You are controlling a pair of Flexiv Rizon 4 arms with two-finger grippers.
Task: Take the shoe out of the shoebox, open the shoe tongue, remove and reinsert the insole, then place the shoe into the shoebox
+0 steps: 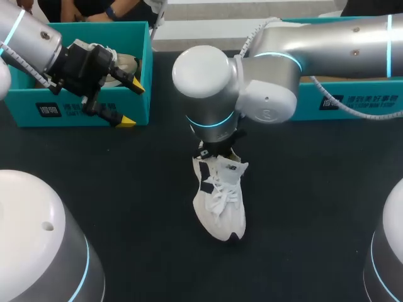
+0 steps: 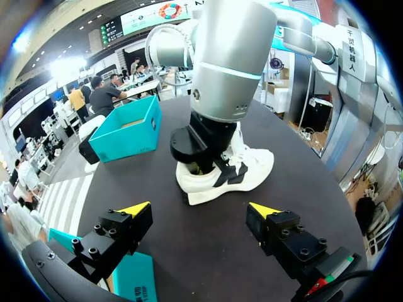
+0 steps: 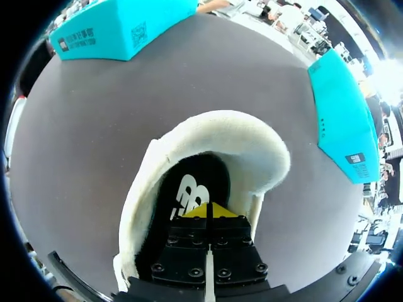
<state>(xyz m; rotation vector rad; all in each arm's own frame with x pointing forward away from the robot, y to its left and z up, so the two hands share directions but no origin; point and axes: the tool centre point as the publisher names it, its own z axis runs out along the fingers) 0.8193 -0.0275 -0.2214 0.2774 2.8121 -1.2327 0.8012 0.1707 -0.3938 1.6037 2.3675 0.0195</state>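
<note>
White shoe point(image 1: 219, 198) stands on the dark tabletop point(image 1: 315, 207), out of the teal shoebox point(image 1: 75, 110). Right pincer point(image 3: 210, 211), fingers pressed together, sits in its mouth over the insole point(image 3: 189, 189); left pincer point(image 1: 131, 104) gapes empty. Insole work and reboxing seem left to do.

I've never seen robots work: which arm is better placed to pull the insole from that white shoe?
Right. The right gripper sits inside the shoe, tips at the insole; the left gripper hangs open by the teal shoebox, apart from the shoe.
</note>
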